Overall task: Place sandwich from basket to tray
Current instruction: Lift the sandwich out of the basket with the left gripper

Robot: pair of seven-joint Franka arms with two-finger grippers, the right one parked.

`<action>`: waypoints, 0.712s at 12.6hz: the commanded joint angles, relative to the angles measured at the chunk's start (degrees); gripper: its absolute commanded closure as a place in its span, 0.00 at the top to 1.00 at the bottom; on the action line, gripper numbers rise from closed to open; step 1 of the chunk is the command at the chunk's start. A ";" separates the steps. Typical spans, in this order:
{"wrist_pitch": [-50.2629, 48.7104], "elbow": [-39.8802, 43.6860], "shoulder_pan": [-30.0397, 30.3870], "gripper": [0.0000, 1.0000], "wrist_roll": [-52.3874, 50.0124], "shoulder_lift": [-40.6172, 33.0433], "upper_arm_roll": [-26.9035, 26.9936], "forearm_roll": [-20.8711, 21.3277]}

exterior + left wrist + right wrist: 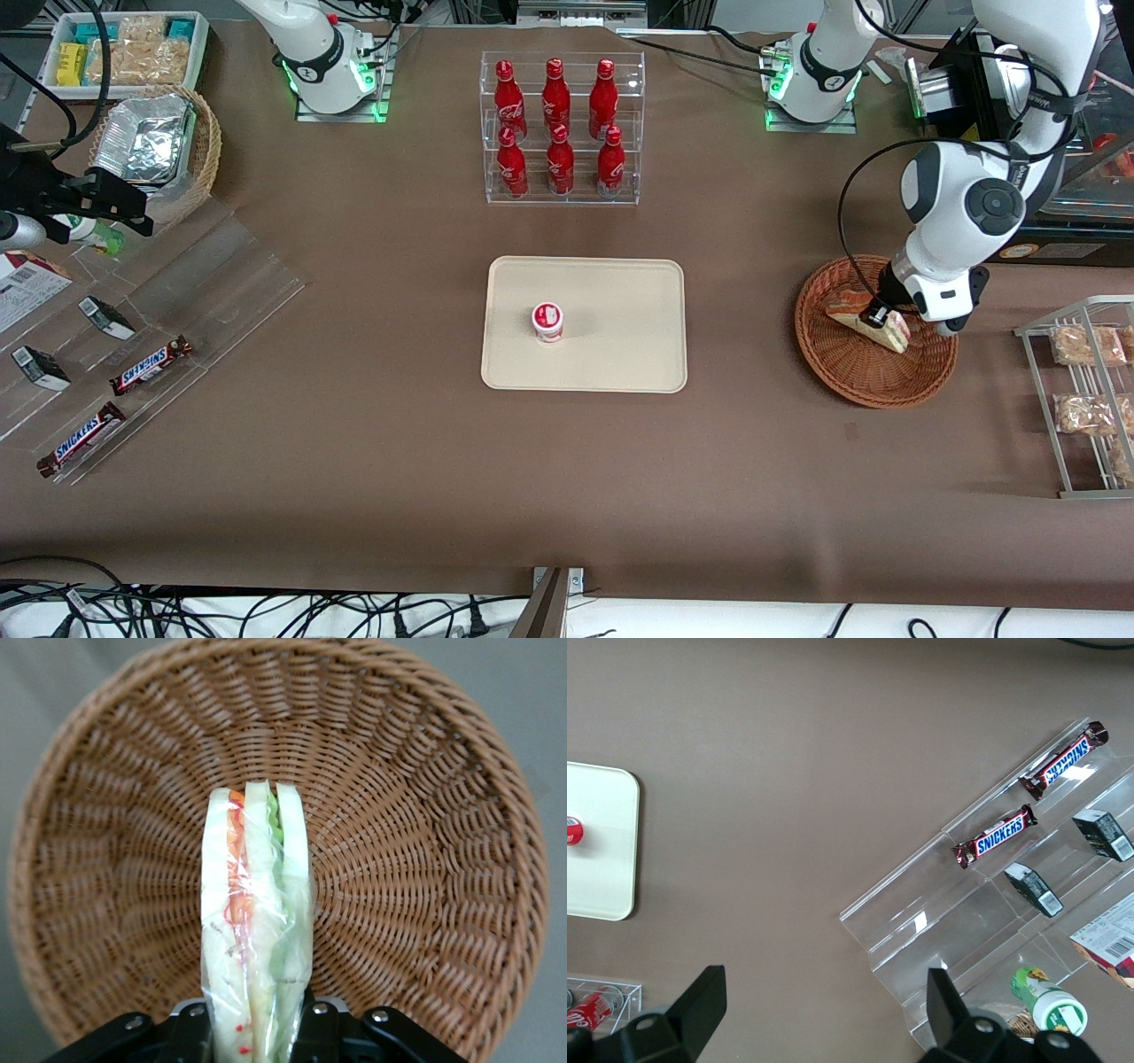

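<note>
I've got the left gripper [879, 315] down in the basket [850, 377], fingers [190, 1028] closed on the wrapped sandwich [255, 930], one on each flat side. Sandwich looks to sit over the basket's weave; can't tell if it's touching the bottom. Tray [620, 354] lies mid-desk [354, 461], well apart toward the parked arm, carrying a small red-and-white cup [547, 322].

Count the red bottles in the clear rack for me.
6. Three stand on the rack's upper row and three on the lower row, farther from the front camera than the tray. The gripper is at the basket, holding the sandwich.
</note>
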 commanded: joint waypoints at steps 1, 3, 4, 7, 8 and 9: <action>-13.84 7.85 0.01 0.00 5.11 -2.60 -0.13 1.03; -20.98 14.00 -0.34 0.00 6.62 -2.60 -0.57 1.02; -24.06 16.73 -0.52 0.00 7.32 -2.52 -1.00 1.02; -31.36 24.29 -0.78 0.00 13.71 -2.25 -2.50 0.76; -33.82 26.67 -0.87 0.00 16.44 -1.99 -3.20 0.33; -35.58 28.60 -0.96 0.00 17.86 -1.90 -4.42 0.15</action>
